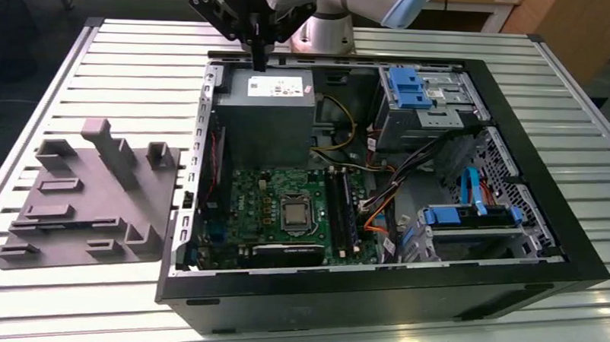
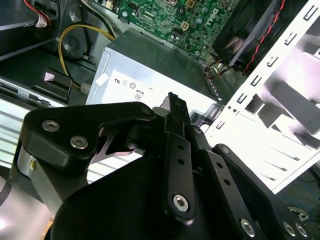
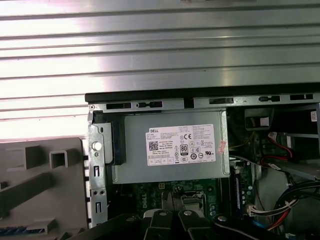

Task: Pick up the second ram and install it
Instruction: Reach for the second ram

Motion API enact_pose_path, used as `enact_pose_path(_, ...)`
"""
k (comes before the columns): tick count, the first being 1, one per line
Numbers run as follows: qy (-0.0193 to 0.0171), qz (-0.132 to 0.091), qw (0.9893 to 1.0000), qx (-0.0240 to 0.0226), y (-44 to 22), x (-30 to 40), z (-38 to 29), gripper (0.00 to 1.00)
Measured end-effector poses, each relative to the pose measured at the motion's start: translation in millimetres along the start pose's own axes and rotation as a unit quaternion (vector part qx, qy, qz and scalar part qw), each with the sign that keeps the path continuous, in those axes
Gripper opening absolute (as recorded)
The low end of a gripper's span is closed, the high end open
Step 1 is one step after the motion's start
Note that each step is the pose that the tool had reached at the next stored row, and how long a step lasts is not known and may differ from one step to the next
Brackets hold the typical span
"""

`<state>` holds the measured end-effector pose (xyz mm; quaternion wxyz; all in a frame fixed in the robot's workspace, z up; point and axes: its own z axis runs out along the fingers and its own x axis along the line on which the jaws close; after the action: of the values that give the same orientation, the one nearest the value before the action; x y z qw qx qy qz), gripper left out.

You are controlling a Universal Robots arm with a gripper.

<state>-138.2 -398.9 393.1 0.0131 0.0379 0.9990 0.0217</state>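
The gripper (image 1: 258, 61) hangs just above the power supply (image 1: 264, 112), fingers pressed together on nothing, while a blue-green strip, probably the second ram (image 3: 20, 231), lies on the grey tray (image 1: 91, 201) beside the power supply, so pickup and installation both seem undone.

The arm (image 1: 337, 5) is smooth silvery-grey tubing with a pale blue cap (image 1: 404, 11) at one joint. Its tool (image 2: 172, 99) is matt black throughout, built of flat linkage bars (image 2: 179, 150) with rounded ends, pinned by bright silver socket-head screws (image 2: 180, 201), and it tapers to slim dark fingers (image 1: 259, 55).
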Motion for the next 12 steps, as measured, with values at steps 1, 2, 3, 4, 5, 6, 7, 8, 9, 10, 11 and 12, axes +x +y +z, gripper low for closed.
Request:
enact_pose_path(1,0.0,0.0,1.0,0.0,0.0,0.4,0.0,0.11)
enact_pose_path(2,0.0,0.0,1.0,0.0,-0.1,1.0,-0.1,0.11)
enact_pose_path(3,0.0,0.0,1.0,0.0,-0.1,1.5,-0.1,0.11)
enact_pose_path(4,0.0,0.0,1.0,0.0,-0.2,2.0,-0.1,0.11)
enact_pose_path(5,0.0,0.0,1.0,0.0,-0.2,2.6,-0.1,0.11)
enact_pose_path(6,0.0,0.0,1.0,0.0,-0.2,3.1,-0.1,0.11)
enact_pose_path(7,0.0,0.0,1.0,0.0,-0.2,3.5,-0.1,0.11)
enact_pose_path(8,0.0,0.0,1.0,0.0,-0.3,4.0,-0.1,0.11)
enact_pose_path(9,0.0,0.0,1.0,0.0,-0.4,4.6,-0.1,0.11)
enact_pose_path(10,0.0,0.0,1.0,0.0,-0.5,5.3,-0.2,0.11)
enact_pose_path(11,0.0,0.0,1.0,0.0,-0.5,5.9,-0.2,0.11)
enact_pose_path(12,0.0,0.0,1.0,0.0,-0.5,6.6,-0.2,0.11)
